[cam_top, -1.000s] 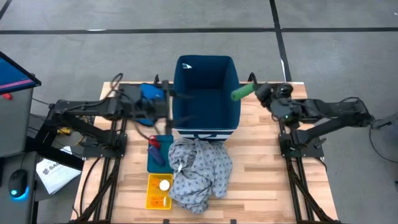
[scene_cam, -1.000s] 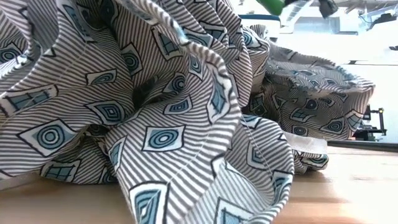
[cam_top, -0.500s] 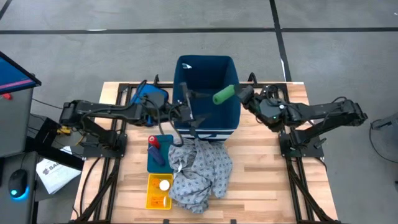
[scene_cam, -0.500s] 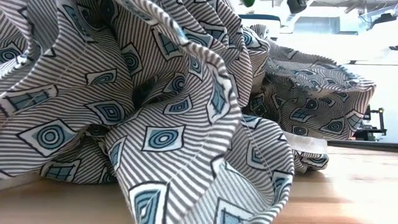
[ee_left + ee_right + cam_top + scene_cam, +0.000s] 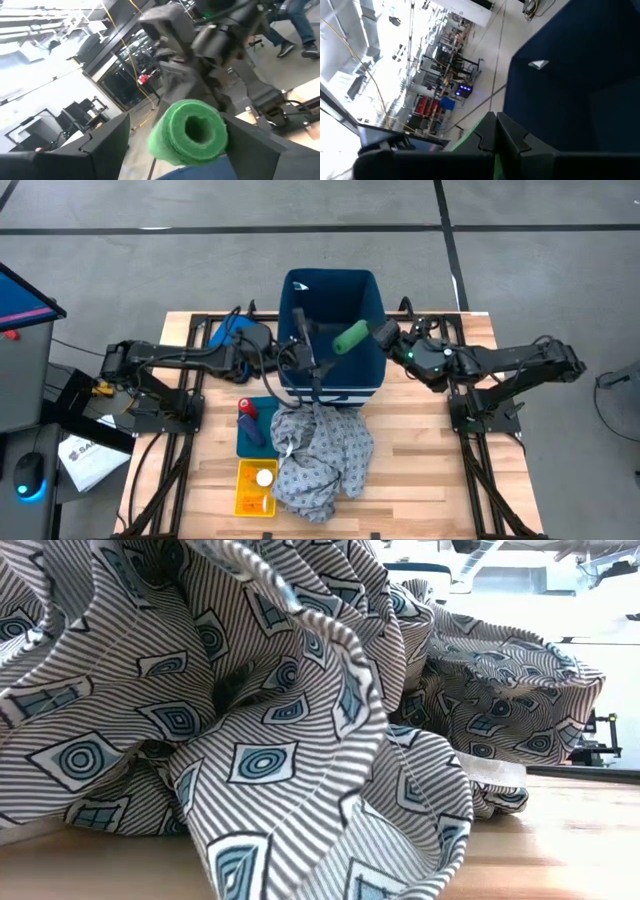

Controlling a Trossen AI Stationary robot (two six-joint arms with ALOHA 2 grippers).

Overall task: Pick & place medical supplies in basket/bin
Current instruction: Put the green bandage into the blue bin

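Honestly nothing readable here. The white sheet of paper (image 5: 83, 452) on the floor at the lower left of the high view has some dark print on it, but it's way too small to make out. No labels, brands or numbers legible on anything on the worktop (image 5: 430, 470) either.

A wooden table (image 5: 420, 470) is seen at the centre of the high view, a flat blue pouch (image 5: 256, 442) is set at its upper left and a yellow tray (image 5: 252, 498) at its lower left, and white paper (image 5: 85, 450) lies at far left.
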